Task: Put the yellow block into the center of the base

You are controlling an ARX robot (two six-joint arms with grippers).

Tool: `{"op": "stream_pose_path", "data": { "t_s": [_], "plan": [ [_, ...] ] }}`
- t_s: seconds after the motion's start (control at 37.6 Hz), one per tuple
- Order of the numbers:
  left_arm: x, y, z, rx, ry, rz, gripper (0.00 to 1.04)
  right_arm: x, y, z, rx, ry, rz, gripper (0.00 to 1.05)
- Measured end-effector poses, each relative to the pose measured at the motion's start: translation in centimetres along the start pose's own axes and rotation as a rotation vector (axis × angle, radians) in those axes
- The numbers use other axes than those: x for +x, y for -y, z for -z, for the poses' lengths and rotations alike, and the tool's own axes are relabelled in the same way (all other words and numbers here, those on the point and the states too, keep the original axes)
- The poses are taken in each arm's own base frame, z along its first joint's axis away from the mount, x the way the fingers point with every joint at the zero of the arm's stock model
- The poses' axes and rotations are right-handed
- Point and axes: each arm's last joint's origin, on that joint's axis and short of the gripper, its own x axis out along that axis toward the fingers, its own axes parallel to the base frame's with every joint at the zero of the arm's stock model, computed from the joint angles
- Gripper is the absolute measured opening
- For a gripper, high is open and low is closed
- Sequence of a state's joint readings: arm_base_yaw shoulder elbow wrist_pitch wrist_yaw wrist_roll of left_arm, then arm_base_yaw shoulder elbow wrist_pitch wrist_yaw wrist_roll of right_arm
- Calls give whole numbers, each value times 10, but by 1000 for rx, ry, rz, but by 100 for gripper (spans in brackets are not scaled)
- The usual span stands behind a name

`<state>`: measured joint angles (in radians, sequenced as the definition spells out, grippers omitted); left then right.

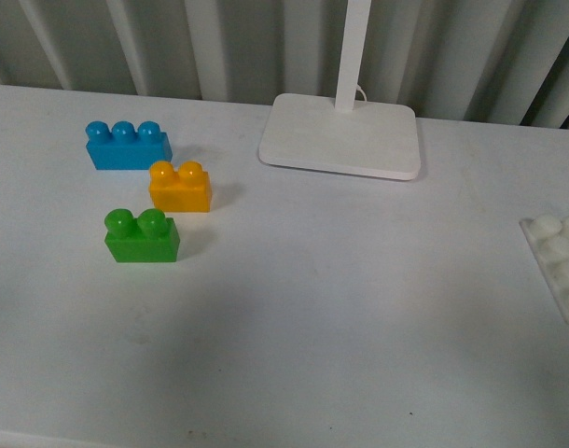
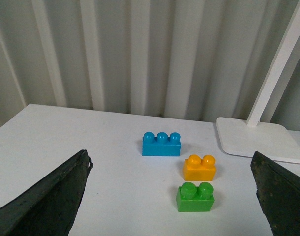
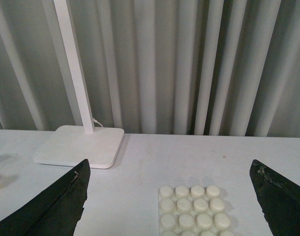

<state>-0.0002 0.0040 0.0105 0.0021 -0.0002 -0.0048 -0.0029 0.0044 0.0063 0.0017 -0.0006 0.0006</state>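
The yellow block (image 1: 180, 187) stands on the white table at the left, between a blue three-stud brick and a green two-stud brick. It also shows in the left wrist view (image 2: 199, 167). The white studded base (image 1: 557, 263) lies at the table's right edge, partly cut off; in the right wrist view the base (image 3: 192, 206) lies between the jaws, further ahead. My left gripper (image 2: 172, 196) is open and empty, short of the bricks. My right gripper (image 3: 172, 201) is open and empty, short of the base. Neither gripper shows in the front view.
The blue brick (image 1: 127, 145) sits behind the yellow one and the green brick (image 1: 141, 235) in front of it. A white lamp foot (image 1: 341, 135) with a pole stands at the back centre, in front of a corrugated wall.
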Motion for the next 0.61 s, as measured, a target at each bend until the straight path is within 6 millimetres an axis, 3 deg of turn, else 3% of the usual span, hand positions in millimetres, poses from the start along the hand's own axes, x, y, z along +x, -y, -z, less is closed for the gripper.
{"op": "stream_pose_path", "data": {
  "t_s": [0.61],
  "plan": [
    [0,0,0,0,0,0,98,0,0,0,0,0,0,95]
  ]
}}
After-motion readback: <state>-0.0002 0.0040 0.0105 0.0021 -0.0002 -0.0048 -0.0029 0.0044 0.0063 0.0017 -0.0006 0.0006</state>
